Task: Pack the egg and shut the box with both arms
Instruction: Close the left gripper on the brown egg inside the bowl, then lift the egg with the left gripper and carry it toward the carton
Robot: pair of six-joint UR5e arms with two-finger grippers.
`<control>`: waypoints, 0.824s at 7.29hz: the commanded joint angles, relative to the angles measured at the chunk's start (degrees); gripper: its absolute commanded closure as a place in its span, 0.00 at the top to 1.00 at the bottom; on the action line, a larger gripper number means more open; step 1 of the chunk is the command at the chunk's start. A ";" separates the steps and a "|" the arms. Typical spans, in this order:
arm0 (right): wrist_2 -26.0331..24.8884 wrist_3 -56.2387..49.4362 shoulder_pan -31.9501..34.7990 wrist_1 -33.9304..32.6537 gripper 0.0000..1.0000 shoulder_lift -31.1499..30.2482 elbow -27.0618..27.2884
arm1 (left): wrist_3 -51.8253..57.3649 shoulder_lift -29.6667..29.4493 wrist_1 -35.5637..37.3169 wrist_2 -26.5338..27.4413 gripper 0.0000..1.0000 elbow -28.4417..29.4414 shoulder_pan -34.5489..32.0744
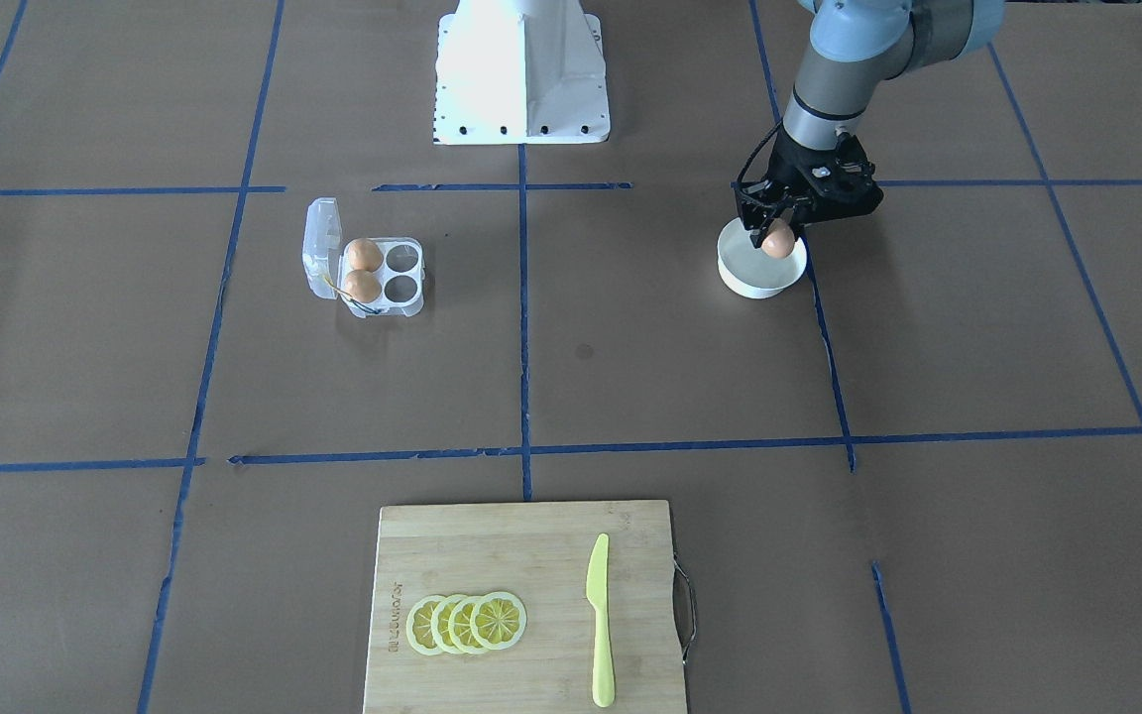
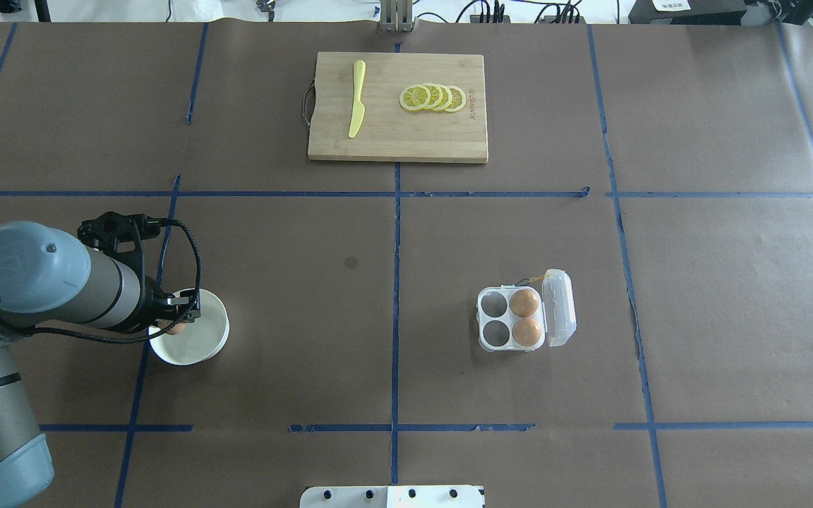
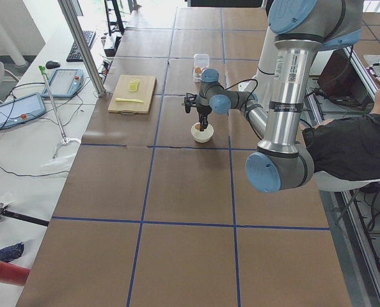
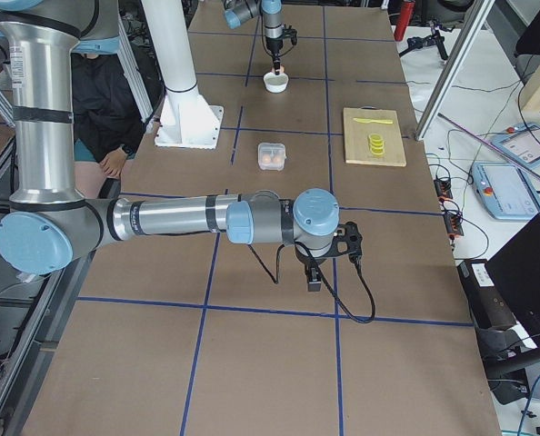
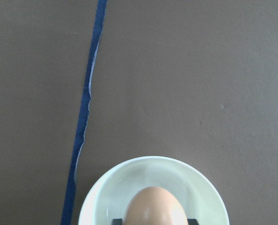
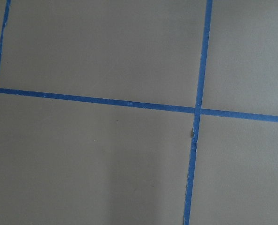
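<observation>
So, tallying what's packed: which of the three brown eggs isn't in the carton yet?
The egg gripped by the left gripper at the white bowl. The other two eggs sit in the egg carton's cells beside its open lid.

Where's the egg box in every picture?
Front-facing: box left of centre.
Overhead: box right of centre.
Exterior left: box top middle, far.
Exterior right: box upper middle.
Left wrist: not there.
Right wrist: not there.
Shared landmark: cutting board, in all four exterior views.
</observation>
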 commanded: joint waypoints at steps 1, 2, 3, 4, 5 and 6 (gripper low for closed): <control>-0.01 0.00 0.00 0.00 1.00 0.00 0.04 | -0.20 -2.71 3.38 0.56 0.00 -2.79 0.06; -0.01 0.00 0.00 0.00 1.00 0.00 0.22 | -0.55 -7.96 3.38 2.91 0.00 -1.39 0.15; -0.01 0.00 0.00 0.00 1.00 0.00 0.22 | -2.47 -14.37 2.95 3.98 0.00 0.28 0.67; -0.01 0.00 0.00 0.00 1.00 0.00 0.05 | -2.49 -20.52 2.60 4.77 0.00 2.38 0.77; -0.01 0.00 0.00 0.00 1.00 0.00 -0.04 | -2.49 -23.19 -5.59 8.09 0.00 6.67 1.64; 0.07 0.00 0.00 0.00 1.00 0.00 0.04 | -2.57 -23.13 -18.72 10.90 0.00 11.67 3.30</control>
